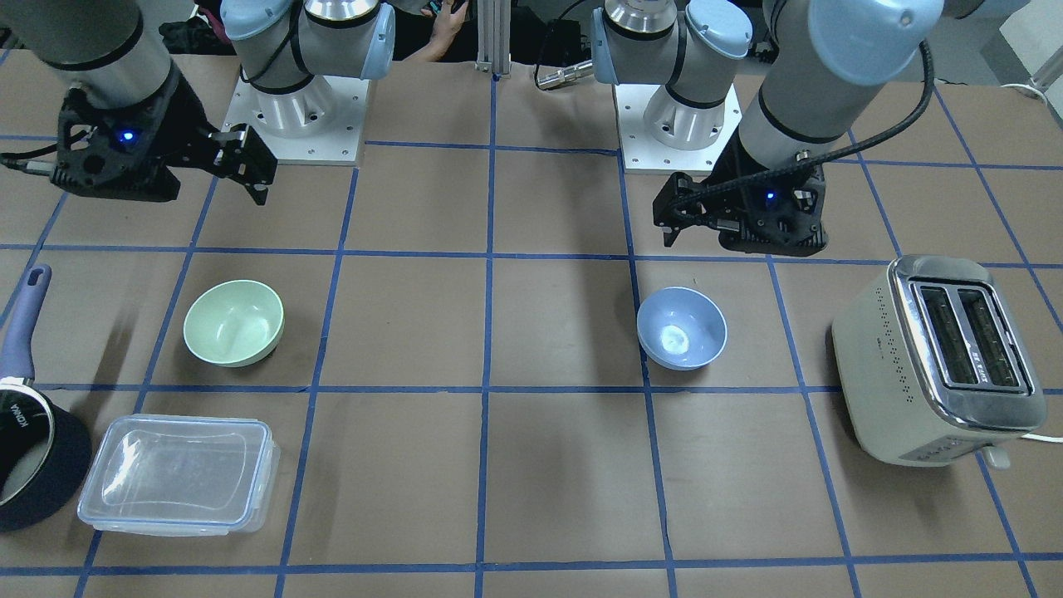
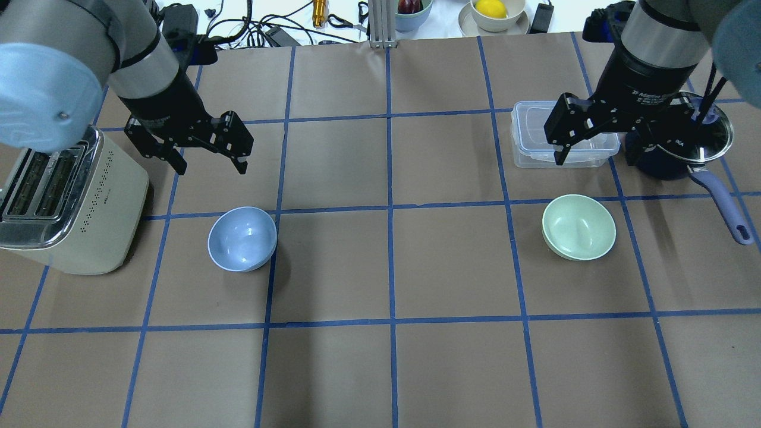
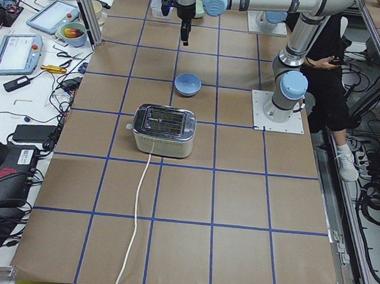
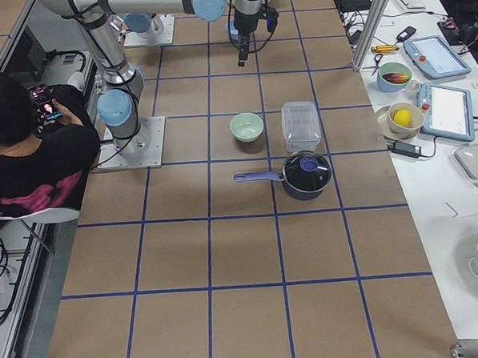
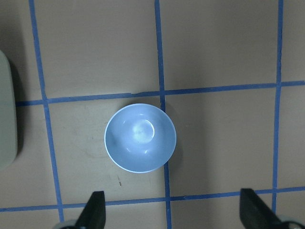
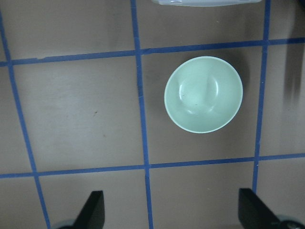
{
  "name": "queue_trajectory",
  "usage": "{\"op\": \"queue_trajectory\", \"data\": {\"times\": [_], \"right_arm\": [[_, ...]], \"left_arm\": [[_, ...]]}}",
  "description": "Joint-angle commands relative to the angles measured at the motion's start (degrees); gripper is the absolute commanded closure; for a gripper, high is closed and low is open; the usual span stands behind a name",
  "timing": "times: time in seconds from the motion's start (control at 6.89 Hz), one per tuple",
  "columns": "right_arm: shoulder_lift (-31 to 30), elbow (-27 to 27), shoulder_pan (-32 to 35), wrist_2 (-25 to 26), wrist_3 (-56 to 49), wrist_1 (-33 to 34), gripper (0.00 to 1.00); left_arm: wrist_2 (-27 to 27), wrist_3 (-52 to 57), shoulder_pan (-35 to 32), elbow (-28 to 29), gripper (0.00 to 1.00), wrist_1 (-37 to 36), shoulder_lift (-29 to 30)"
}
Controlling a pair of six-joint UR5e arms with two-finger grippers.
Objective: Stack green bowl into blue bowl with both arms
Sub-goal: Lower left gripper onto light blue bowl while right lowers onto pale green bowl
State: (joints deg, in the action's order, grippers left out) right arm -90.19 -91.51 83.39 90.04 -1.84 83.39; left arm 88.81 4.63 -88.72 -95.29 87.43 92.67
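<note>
The green bowl (image 1: 234,322) (image 2: 578,227) sits upright and empty on the brown table, and shows from above in the right wrist view (image 6: 203,94). The blue bowl (image 1: 683,327) (image 2: 242,239) sits upright and empty about two grid squares away, and shows in the left wrist view (image 5: 140,137). My left gripper (image 2: 211,166) (image 1: 677,224) hovers open and empty above the table, just beyond the blue bowl. My right gripper (image 2: 600,151) (image 1: 249,170) hovers open and empty, beyond the green bowl. Neither gripper touches a bowl.
A cream toaster (image 2: 65,202) (image 1: 938,357) stands beside the blue bowl on the outer side. A clear lidded container (image 2: 529,137) (image 1: 178,473) and a dark navy saucepan (image 1: 33,448) with a long handle (image 2: 719,196) stand near the green bowl. A seated person (image 4: 29,150) is by the robot bases.
</note>
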Motion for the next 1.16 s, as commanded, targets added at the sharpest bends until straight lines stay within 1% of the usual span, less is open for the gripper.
{"op": "queue_trajectory", "data": {"times": [0.0,0.15,0.29,0.44,0.58,0.73,0.87,1.02], "right_arm": [[6.05,-1.29,-9.52,-0.22,-4.97,3.94,0.0],[7.73,-3.13,-12.0,-0.04,-11.02,7.98,0.0],[8.71,-6.37,-13.68,-0.3,-11.69,11.5,0.0],[10.37,-10.14,-13.78,-0.31,-11.78,17.8,0.0],[12.04,-15.4,-13.78,-0.13,-15.09,26.39,0.0],[12.66,-19.11,-13.96,0.13,-19.56,32.83,0.0],[13.54,-21.93,-13.96,-0.13,-19.86,33.67,0.0],[14.51,-22.48,-14.05,-0.13,-19.95,34.46,0.0]], "left_arm": [[-0.47,-0.67,-0.05,-13.27,0.0,-18.24,2.15],[-0.56,-1.2,-0.57,-19.35,0.0,-26.96,3.29],[-0.48,-1.2,-1.01,-22.28,0.0,-32.01,4.7],[-0.48,-1.38,-1.45,-22.92,0.0,-32.67,6.28],[-0.13,-2.08,-3.02,-22.92,0.0,-32.76,8.12],[0.4,-2.34,-3.74,-22.84,0.0,-34.5,9.7],[0.75,-2.26,-3.74,-22.75,0.19,-35.3,10.76],[3.62,-2.43,-3.74,-22.75,0.45,-35.4,11.91]]}}
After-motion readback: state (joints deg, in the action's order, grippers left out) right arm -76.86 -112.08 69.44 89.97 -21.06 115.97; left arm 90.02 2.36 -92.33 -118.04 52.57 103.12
